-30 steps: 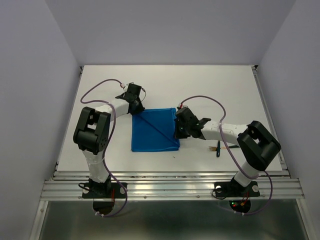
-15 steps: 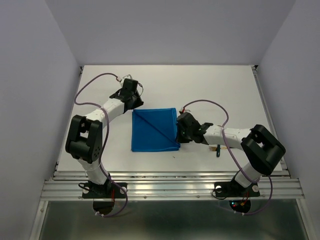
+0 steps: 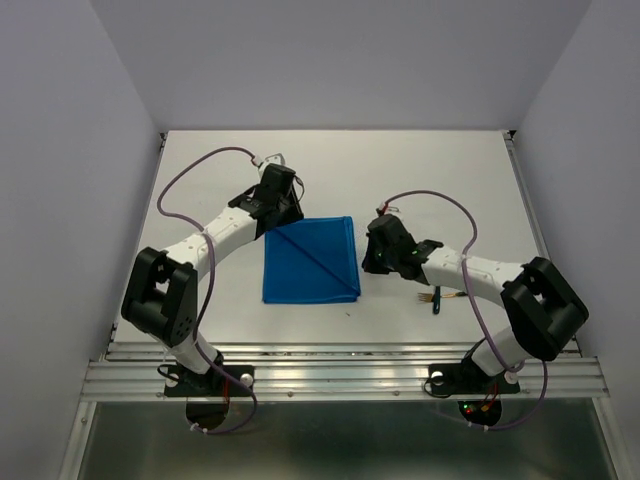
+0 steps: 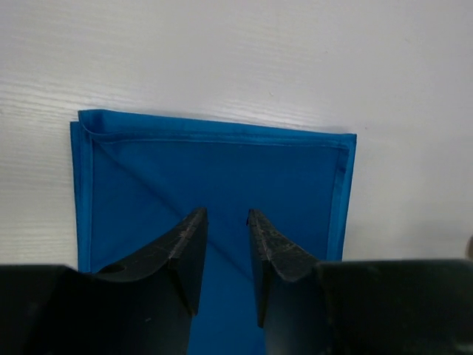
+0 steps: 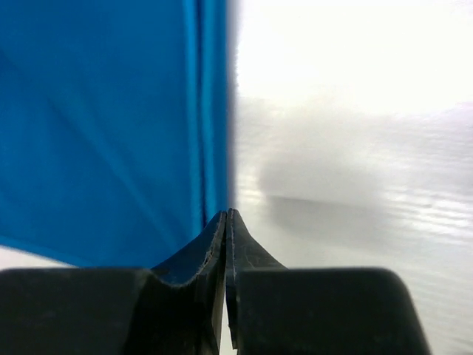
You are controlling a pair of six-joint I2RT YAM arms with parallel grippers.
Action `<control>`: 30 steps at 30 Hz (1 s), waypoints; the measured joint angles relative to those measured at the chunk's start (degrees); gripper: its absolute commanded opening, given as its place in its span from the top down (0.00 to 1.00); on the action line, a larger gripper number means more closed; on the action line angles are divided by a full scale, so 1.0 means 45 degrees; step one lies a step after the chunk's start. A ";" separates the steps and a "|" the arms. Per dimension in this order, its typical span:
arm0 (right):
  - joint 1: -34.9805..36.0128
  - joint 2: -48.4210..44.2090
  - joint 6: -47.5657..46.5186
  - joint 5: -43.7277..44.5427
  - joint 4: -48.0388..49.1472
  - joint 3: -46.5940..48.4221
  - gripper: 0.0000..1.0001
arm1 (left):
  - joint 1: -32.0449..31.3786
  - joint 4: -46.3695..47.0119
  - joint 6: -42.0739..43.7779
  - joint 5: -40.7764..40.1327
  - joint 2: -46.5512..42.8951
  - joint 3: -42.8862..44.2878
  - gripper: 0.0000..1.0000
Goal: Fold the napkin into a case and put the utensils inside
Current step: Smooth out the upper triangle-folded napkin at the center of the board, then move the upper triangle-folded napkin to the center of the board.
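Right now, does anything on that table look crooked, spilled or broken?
Nothing stands out. The napkin lies flat and square on the table, with one neat diagonal fold line across it. The utensils lie off to its side, partly hidden by the right arm. Nothing looks spilled or damaged.

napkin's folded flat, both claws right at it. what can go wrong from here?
1. Right claw is shut at the right hem of the napkin; a sideways move may drag the layers and spoil the fold.
2. The utensils lie close beside the right arm; a swing could knock them away.
3. Left claw hovers barely open over the cloth; it may pinch only the top layer.
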 measured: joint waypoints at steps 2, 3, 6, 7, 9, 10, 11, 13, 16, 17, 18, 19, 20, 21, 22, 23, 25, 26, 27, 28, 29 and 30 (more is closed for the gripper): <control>-0.0403 0.0151 -0.0015 0.0126 0.0015 0.0015 0.94 | -0.0335 -0.0131 0.0000 -0.0087 -0.0189 -0.0034 0.58; -0.0461 0.0291 -0.0015 0.0141 0.0010 0.0015 0.94 | -0.0423 -0.0194 0.0005 -0.0112 -0.0243 -0.0034 0.58; -0.0486 0.0879 -0.0010 -0.0015 0.0097 -0.0087 0.95 | -0.0471 -0.0340 0.0000 -0.0287 -0.0423 -0.0073 0.57; -0.0461 0.1035 -0.0010 -0.0160 0.0136 -0.0257 0.95 | -0.0466 -0.0384 0.0005 -0.0379 -0.0529 -0.0131 0.57; -0.0408 0.1069 0.0019 -0.0340 0.0364 -0.0398 0.95 | -0.0461 -0.0520 0.0015 -0.0476 -0.0661 -0.0165 0.57; -0.0345 0.1083 0.0063 -0.0423 0.0563 -0.0471 0.96 | -0.0461 -0.0578 0.0015 -0.0529 -0.0714 -0.0180 0.57; -0.0301 0.1083 0.0068 -0.0481 0.0627 -0.0491 0.96 | -0.0452 -0.0622 0.0019 -0.0612 -0.0763 -0.0180 0.57; 0.0083 0.1093 0.0180 -0.0593 0.0865 -0.0554 0.96 | -0.0466 -0.0699 0.0058 -0.0782 -0.0797 -0.0180 0.57; 0.0719 0.1166 0.0393 -0.0748 0.1044 -0.0563 0.96 | -0.0505 -0.0923 0.0102 -0.0976 -0.0797 -0.0180 0.55; 0.0986 0.1214 0.0481 -0.0763 0.1132 -0.0554 0.95 | -0.0539 -0.0967 0.0112 -0.1039 -0.0797 -0.0170 0.55; 0.1243 0.1282 0.0559 -0.0782 0.1209 -0.0525 0.95 | -0.0583 -0.1030 0.0107 -0.1093 -0.0792 -0.0151 0.54; 0.1501 0.1365 0.0661 -0.0787 0.1268 -0.0457 0.96 | -0.0651 -0.1093 0.0112 -0.1141 -0.0782 -0.0112 0.53; 0.1666 0.1438 0.0724 -0.0787 0.1282 -0.0389 0.95 | -0.0724 -0.1156 0.0121 -0.1209 -0.0777 -0.0073 0.53; 0.1783 0.1472 0.0782 -0.0787 0.1273 -0.0364 0.94 | -0.0850 -0.1253 0.0146 -0.1311 -0.0758 0.0005 0.49; 0.1880 0.1472 0.0840 -0.0724 0.1273 -0.0364 0.94 | -0.0991 -0.1331 0.0155 -0.1399 -0.0704 0.0112 0.47; 0.1928 0.1472 0.0884 -0.0631 0.1239 -0.0364 0.94 | -0.1112 -0.1341 0.0194 -0.1467 -0.0661 0.0185 0.45; 0.1685 0.1389 0.0850 -0.0471 0.1122 -0.0384 0.94 | -0.1515 -0.1418 0.0253 -0.1705 -0.0447 0.0393 0.38; 0.1501 0.1321 0.0811 -0.0408 0.1073 -0.0427 0.93 | -0.1831 -0.1491 0.0282 -0.1851 -0.0330 0.0471 0.37; 0.1035 0.1200 0.0738 -0.0403 0.1059 -0.0568 0.93 | -0.2113 -0.1598 0.0301 -0.2055 -0.0214 0.0500 0.35; 0.0583 0.1035 0.0665 -0.0442 0.1064 -0.0729 0.91 | -0.2361 -0.1700 0.0291 -0.2210 -0.0131 0.0515 0.35; -0.0151 0.0709 0.0529 -0.0437 0.1020 -0.1035 0.90 | -0.2798 -0.1894 0.0296 -0.2467 -0.0010 0.0515 0.34; -0.0641 0.0515 0.0418 -0.0452 0.0967 -0.1175 0.87 | -0.3167 -0.2025 0.0282 -0.2652 0.0083 0.0515 0.34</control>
